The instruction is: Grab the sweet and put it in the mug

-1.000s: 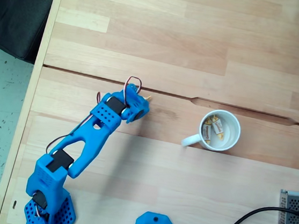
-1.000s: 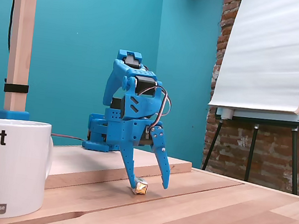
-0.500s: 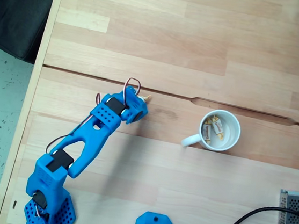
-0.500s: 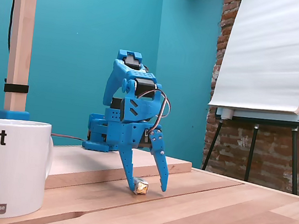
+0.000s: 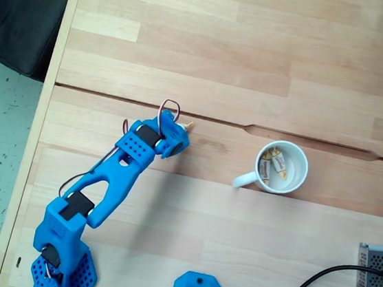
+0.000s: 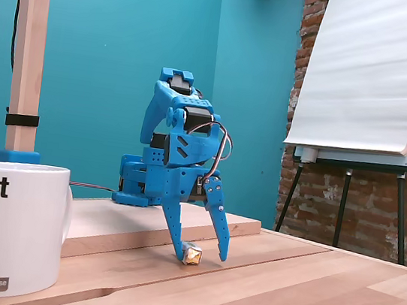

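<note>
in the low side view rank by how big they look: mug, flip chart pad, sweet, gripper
1. flip chart pad
2. mug, though it stands nearest the camera, so it looks inflated
3. gripper
4. sweet, lying between the open fingers

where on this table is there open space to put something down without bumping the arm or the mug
Bare wood runs across the whole top of the table above the groove, seen from above. Another free patch lies between the mug and the arm, below the sweet. It is crowded around the gripper and the lower right, by the cable.
</note>
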`<action>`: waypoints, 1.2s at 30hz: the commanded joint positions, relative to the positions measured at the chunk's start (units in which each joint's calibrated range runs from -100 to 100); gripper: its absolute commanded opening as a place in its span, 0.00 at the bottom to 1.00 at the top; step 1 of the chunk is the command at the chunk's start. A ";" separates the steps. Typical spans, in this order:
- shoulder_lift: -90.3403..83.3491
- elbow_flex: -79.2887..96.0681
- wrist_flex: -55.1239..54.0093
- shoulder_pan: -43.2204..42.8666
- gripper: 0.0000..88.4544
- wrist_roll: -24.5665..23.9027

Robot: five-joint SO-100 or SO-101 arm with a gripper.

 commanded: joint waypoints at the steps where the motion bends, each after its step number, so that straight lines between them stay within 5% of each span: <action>1: -1.09 -0.27 -0.61 -0.67 0.29 0.29; 7: -1.09 -0.27 -0.61 -0.82 0.26 0.34; 17: -1.09 -0.27 -0.61 -0.96 0.00 0.34; 36: -14.52 -9.28 -0.61 -0.24 0.00 -0.24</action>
